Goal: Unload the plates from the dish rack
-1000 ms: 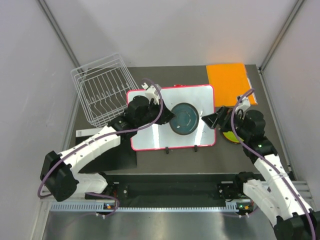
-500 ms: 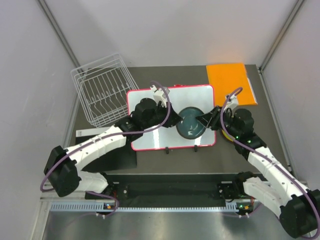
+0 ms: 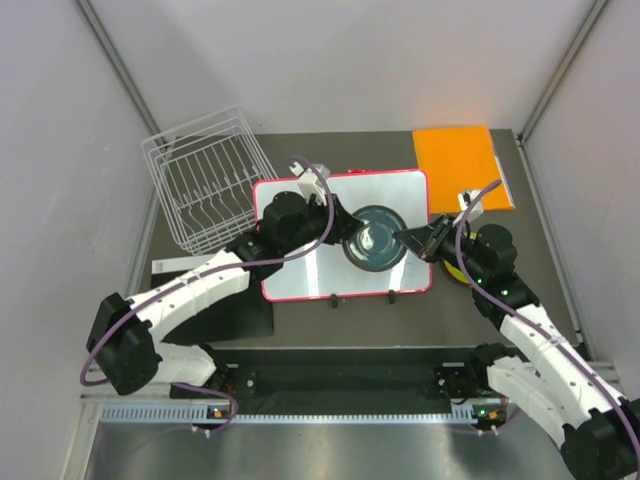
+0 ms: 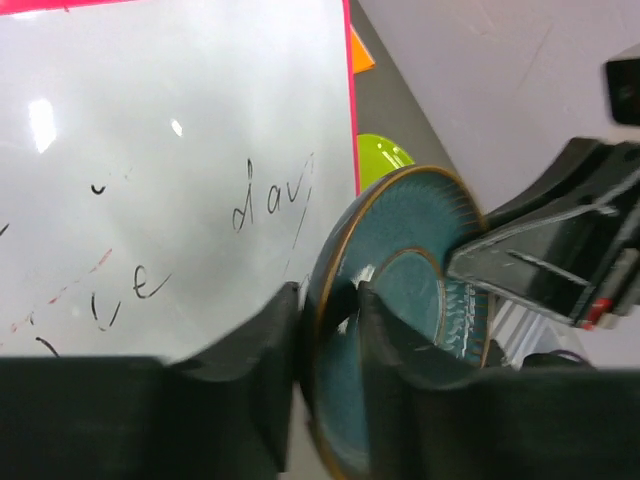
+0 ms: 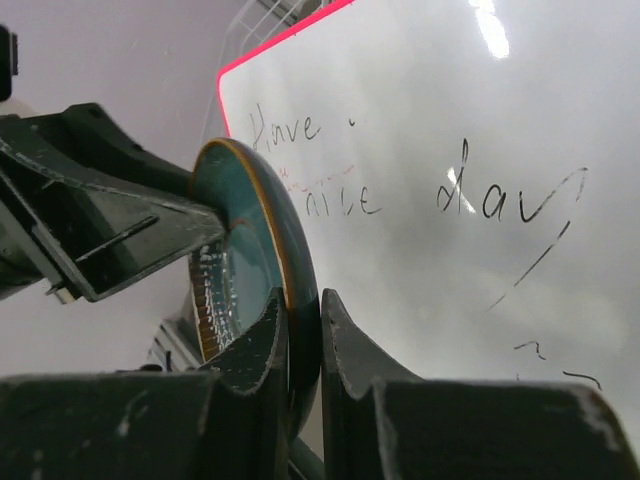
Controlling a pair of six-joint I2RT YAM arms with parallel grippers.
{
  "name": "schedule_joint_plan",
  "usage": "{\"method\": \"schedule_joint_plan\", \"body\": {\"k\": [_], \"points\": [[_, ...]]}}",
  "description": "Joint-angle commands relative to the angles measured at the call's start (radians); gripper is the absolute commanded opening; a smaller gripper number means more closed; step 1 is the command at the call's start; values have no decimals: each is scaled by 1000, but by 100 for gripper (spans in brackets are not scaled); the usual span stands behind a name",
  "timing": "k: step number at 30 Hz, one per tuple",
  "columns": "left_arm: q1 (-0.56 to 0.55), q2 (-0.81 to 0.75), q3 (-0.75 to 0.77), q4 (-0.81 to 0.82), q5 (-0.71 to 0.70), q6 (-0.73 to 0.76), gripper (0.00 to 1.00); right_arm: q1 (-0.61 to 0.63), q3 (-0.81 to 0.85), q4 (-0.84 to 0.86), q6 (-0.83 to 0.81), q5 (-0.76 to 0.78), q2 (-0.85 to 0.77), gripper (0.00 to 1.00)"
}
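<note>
The dark green-teal plate point(image 3: 375, 238) is held roughly flat above the whiteboard point(image 3: 300, 270), between my two grippers. My left gripper point(image 3: 345, 237) is opening at its left rim; in the left wrist view the fingers point(image 4: 328, 295) straddle the plate point(image 4: 400, 290). My right gripper point(image 3: 405, 238) is shut on the opposite rim, its pads point(image 5: 303, 305) pinching the plate's edge point(image 5: 240, 250). A lime green plate point(image 3: 457, 270) lies on the table partly under the right arm. The white wire dish rack point(image 3: 205, 180) stands at the back left with no plates showing in it.
A flat orange sheet point(image 3: 458, 165) lies at the back right. The red-framed whiteboard point(image 4: 150, 150) with handwriting fills the middle of the table. A black mat point(image 3: 235, 318) lies near the left arm. Grey walls close in on three sides.
My right gripper moved in from the right and shut on the plate's rim. The left gripper began to let go of the plate.
</note>
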Motion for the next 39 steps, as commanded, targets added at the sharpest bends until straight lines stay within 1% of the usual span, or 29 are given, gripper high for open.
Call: {"method": "schedule_joint_plan", "body": {"k": [1,2,3,6,7,9,10,11,12,13,15,16,18,19,21,22,26,28,29,31,33,35,39], "points": [[-35,-17,49,46,-28,85,45,-2,90,-163,-124,120,-61,0],[-35,-29,46,42,-37,91,59,-9,98,-186,-131,133,-74,0],[-35,-33,46,36,-51,96,63,-20,106,-230,-141,145,-94,0],[-35,-61,43,10,-97,125,70,-101,127,-282,-156,153,-135,0],[-35,-66,46,-10,-138,142,70,-153,135,-310,-161,139,-143,0],[-35,-90,46,-30,-169,159,73,-210,149,-350,-188,125,-169,0],[-33,-99,45,-40,-209,171,73,-277,164,-387,-200,109,-175,0],[-33,-122,40,-47,-226,179,74,-314,172,-404,-222,96,-183,0],[-33,-135,37,-55,-244,185,76,-341,188,-418,-234,57,-190,0],[-35,-145,29,-58,-256,197,77,-437,198,-442,-243,33,-193,0],[-32,-176,25,-70,-298,209,77,-508,219,-465,-271,-22,-198,0],[-32,-185,22,-75,-310,218,77,-569,225,-486,-282,-34,-198,0],[-30,-207,19,-86,-342,231,78,-626,244,-507,-309,-63,-195,0],[-30,-217,15,-86,-355,240,78,-676,247,-517,-317,-68,-191,0],[-30,-227,9,-86,-385,252,78,-721,252,-546,-338,-73,-171,0],[-30,-234,8,-116,-396,257,79,-756,250,-553,-342,-71,-166,0],[-27,-238,6,-145,-477,274,80,-825,224,-550,-355,-59,-117,0],[-24,-234,-1,-159,-555,269,82,-861,206,-540,-357,-33,-88,0],[-14,-234,-6,-162,-575,269,85,-868,199,-534,-354,-31,-77,0],[5,-236,-17,-170,-597,265,85,-872,173,-496,-336,-18,-51,0],[46,-234,-30,-170,-574,249,86,-873,149,-482,-322,36,-34,0],[98,-233,-37,-179,-518,231,86,-872,135,-461,-319,71,-28,0],[167,-256,-90,-158,-452,193,85,-872,91,-410,-305,81,0,0]]}}
